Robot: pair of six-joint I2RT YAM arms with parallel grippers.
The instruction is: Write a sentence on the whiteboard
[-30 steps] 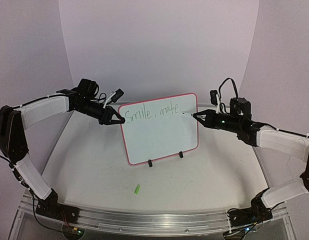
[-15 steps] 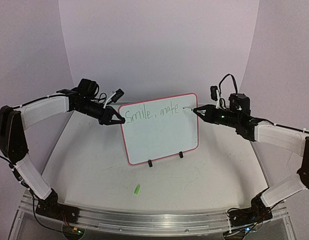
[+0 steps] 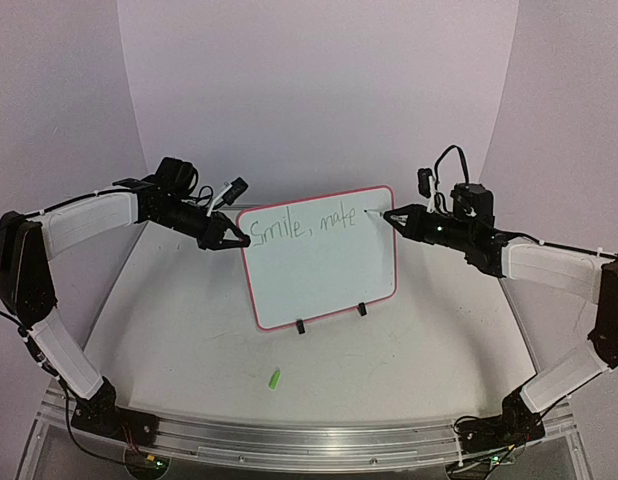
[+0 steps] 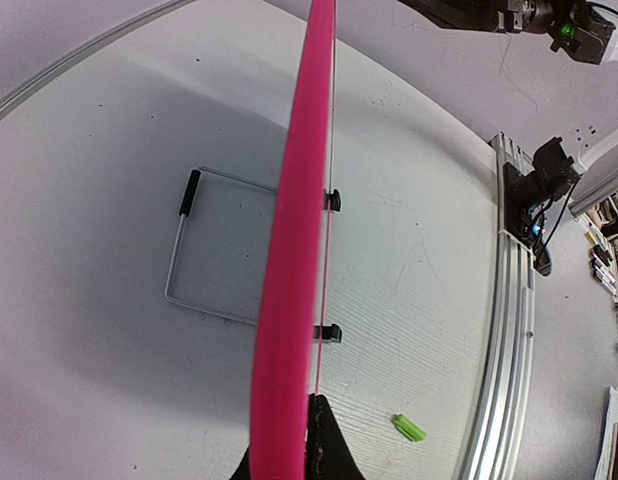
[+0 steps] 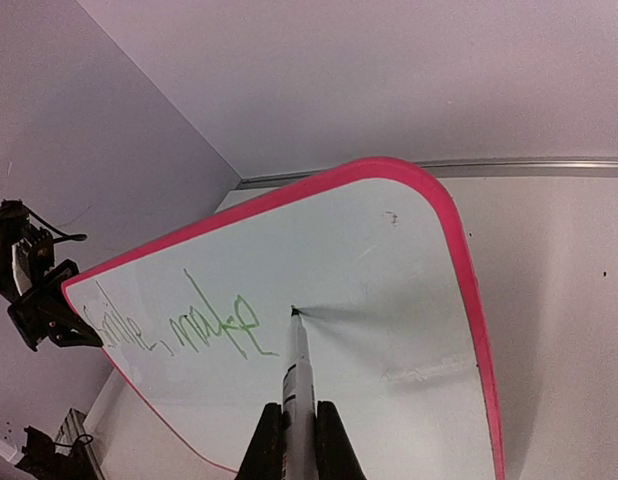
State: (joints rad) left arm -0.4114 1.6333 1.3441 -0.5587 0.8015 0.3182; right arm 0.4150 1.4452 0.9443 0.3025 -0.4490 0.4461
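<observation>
The whiteboard [image 3: 324, 265] stands upright on two black clip feet in the middle of the table. Green writing [image 3: 304, 225] along its top reads "Smile, make". My left gripper [image 3: 232, 240] is shut on the board's upper left rim; the left wrist view shows the pink rim [image 4: 289, 260] edge-on between the fingers. My right gripper [image 3: 397, 217] is shut on a white marker [image 5: 299, 385]. The marker tip [image 5: 293, 311] touches the board just right of the writing [image 5: 214, 325], in the upper right part of the board [image 5: 389, 300].
A small green marker cap [image 3: 275, 379] lies on the table in front of the board, also in the left wrist view [image 4: 409, 428]. A wire stand [image 4: 204, 245] props the board from behind. An aluminium rail [image 3: 309, 435] runs along the near edge.
</observation>
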